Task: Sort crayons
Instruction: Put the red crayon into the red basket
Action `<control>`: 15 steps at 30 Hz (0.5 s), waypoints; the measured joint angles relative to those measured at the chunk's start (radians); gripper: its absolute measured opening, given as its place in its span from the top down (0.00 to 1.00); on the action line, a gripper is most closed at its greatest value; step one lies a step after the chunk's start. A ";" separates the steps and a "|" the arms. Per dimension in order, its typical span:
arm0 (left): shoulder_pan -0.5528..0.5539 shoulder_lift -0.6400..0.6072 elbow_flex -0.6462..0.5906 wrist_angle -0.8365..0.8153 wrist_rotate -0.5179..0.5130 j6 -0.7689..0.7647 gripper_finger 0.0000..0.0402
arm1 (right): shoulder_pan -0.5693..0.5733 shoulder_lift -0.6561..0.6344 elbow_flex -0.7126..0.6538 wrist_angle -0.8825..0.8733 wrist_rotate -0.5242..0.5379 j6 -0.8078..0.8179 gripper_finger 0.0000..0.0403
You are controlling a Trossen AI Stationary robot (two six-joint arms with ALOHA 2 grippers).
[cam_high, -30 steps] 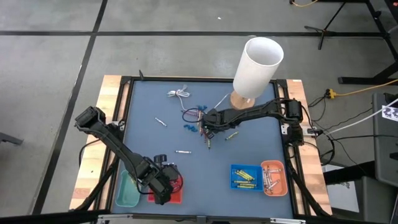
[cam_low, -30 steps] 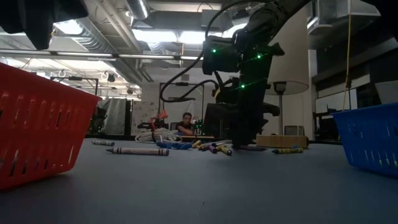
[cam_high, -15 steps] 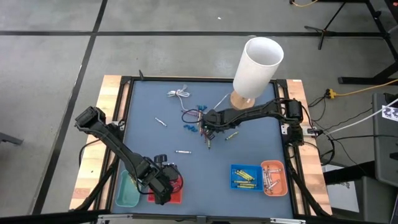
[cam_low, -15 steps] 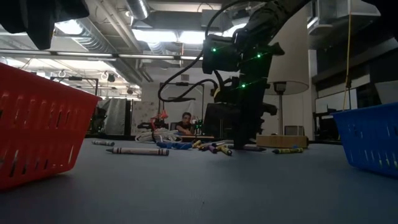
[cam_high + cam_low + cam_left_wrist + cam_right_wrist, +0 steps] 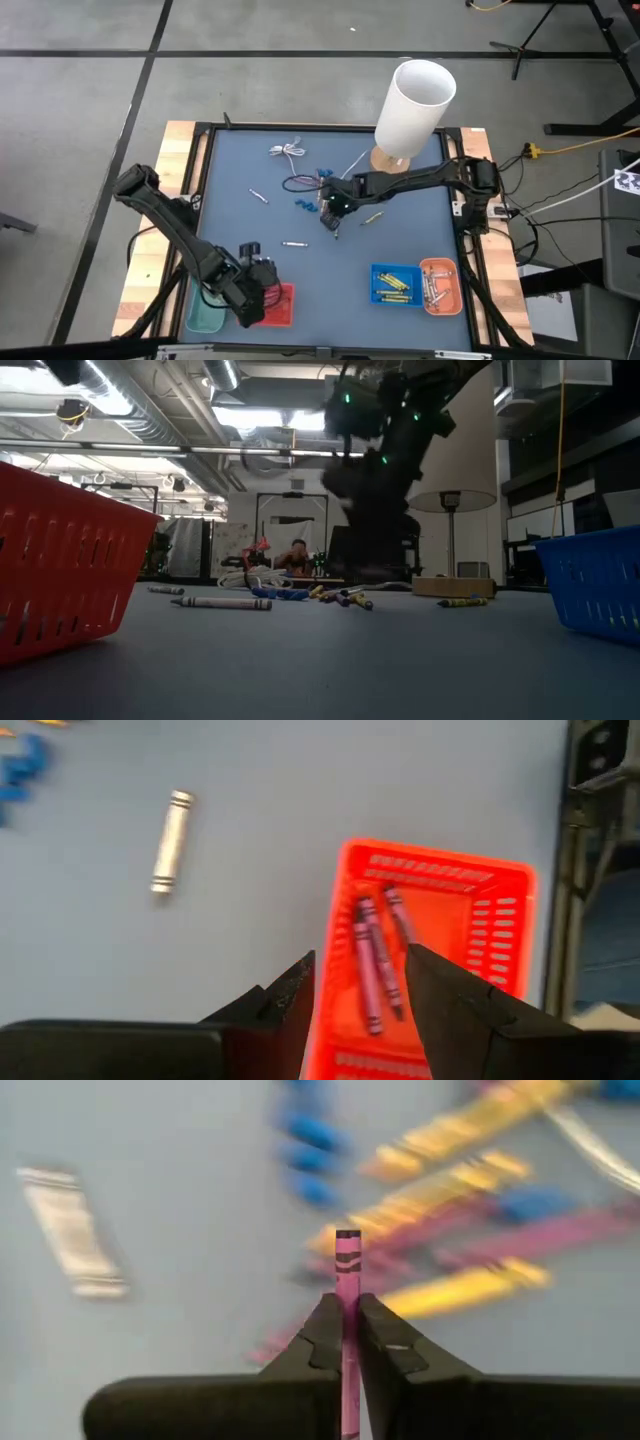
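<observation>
One pink crayon [image 5: 347, 1295] pinched in right gripper [image 5: 345, 1335], above pile [image 5: 330, 205] at counter centre. Left gripper [image 5: 360, 982] open over red basket [image 5: 497, 885], near-left corner. Next: carry to matching basket.

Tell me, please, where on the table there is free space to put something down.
Bare mat lies between the red basket and blue basket, and along the left edge near the grey crayon. It is crowded at the crayon pile under the right gripper.
</observation>
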 joint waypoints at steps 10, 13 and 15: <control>0.030 -0.121 0.000 -0.268 -0.106 0.000 0.65 | 0.132 -0.006 0.002 0.489 -0.231 -0.056 0.99; 0.062 -0.160 0.000 -0.315 -0.140 0.006 0.65 | 0.181 -0.006 0.002 0.611 -0.230 -0.114 1.00; 0.088 -0.190 0.000 -0.323 -0.146 0.033 0.65 | 0.213 0.004 0.004 0.693 -0.223 -0.158 1.00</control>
